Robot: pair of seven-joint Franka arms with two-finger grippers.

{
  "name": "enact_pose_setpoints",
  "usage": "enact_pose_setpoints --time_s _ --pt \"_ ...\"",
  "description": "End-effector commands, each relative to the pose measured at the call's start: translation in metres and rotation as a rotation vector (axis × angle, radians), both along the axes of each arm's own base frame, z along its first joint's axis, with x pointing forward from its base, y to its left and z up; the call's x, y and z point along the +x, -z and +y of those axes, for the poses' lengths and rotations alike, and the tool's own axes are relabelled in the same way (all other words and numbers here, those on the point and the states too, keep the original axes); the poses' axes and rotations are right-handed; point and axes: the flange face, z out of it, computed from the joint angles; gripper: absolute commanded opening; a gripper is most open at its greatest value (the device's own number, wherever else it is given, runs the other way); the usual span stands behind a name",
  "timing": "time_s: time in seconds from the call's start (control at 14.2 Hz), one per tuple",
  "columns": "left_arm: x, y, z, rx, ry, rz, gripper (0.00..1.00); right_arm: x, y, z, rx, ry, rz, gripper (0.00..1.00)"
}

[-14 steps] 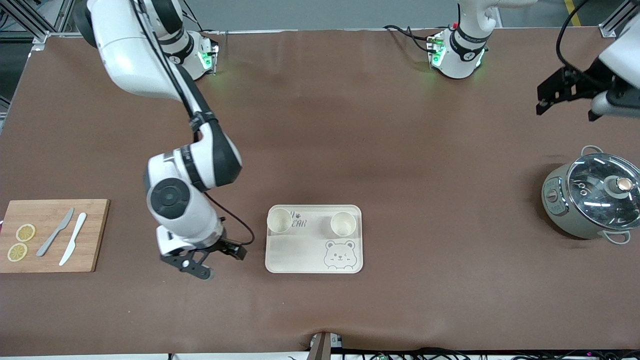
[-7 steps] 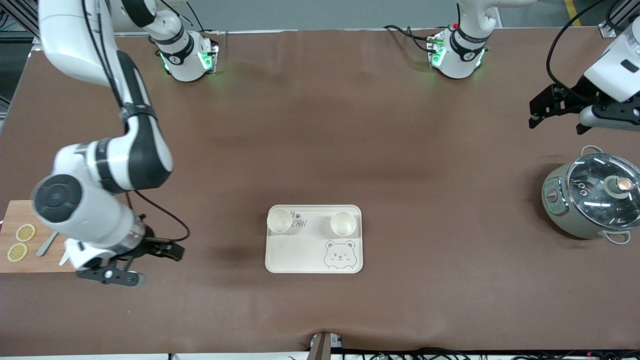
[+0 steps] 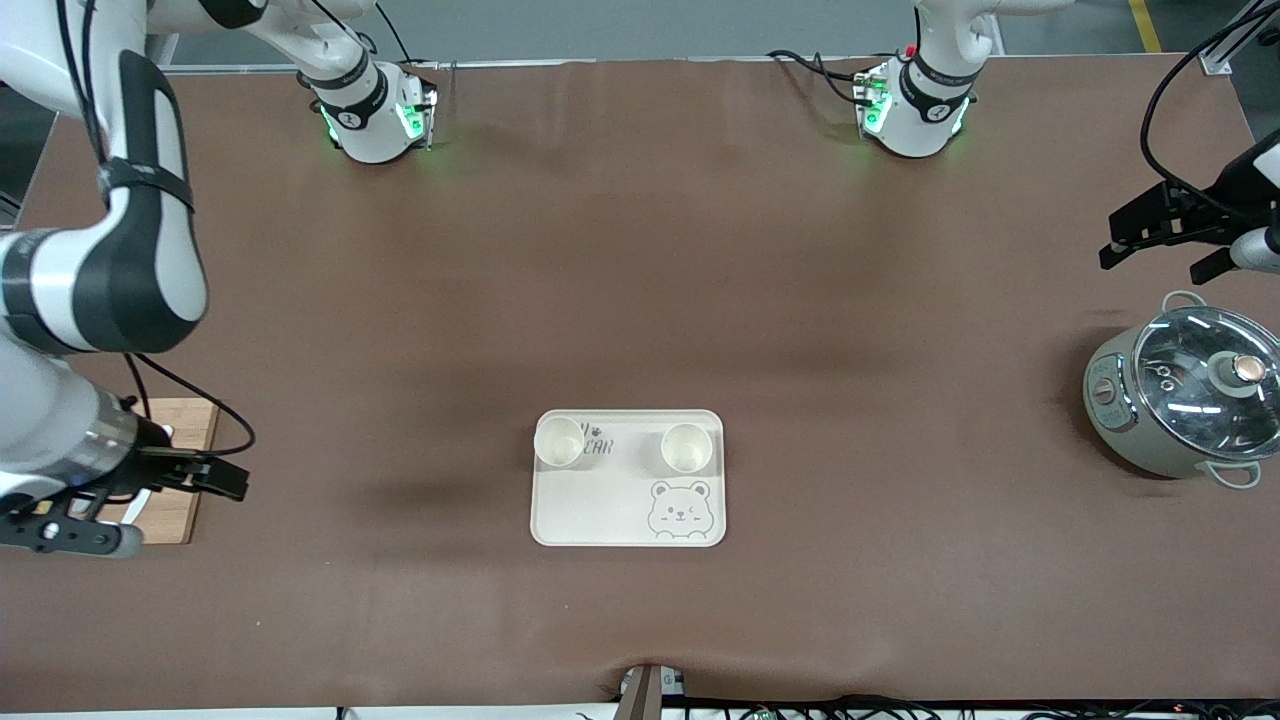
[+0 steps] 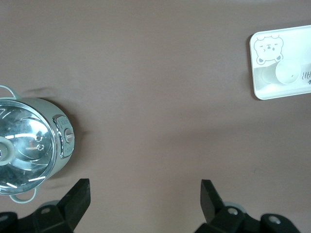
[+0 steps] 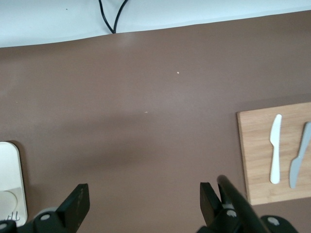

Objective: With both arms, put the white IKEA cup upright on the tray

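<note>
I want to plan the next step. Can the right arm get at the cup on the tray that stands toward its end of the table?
Probably yes. The right hand is open over the table beside the wooden board; only bare table lies between it and that cup on the tray.

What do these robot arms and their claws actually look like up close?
Both are chunky white jointed arms with black joint bands and thin black cables. Their bases glow green. Each ends in a small black two-finger claw: the left gripper, the right gripper.
</note>
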Motion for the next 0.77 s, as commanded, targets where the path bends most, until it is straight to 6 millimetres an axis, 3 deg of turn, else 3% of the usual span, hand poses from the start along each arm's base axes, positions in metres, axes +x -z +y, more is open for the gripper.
enact_pose_setpoints --time_s 0.0,0.7 --pt "0.001 -0.011 -0.007 -0.009 0.042 -0.009 1.00 -0.031 -0.025 -0.019 0.027 0.012 0.005 1.00" --pt "0.000 -0.013 0.002 -0.011 0.027 -0.014 1.00 -0.122 -0.078 -0.039 0.029 0.017 0.003 1.00"
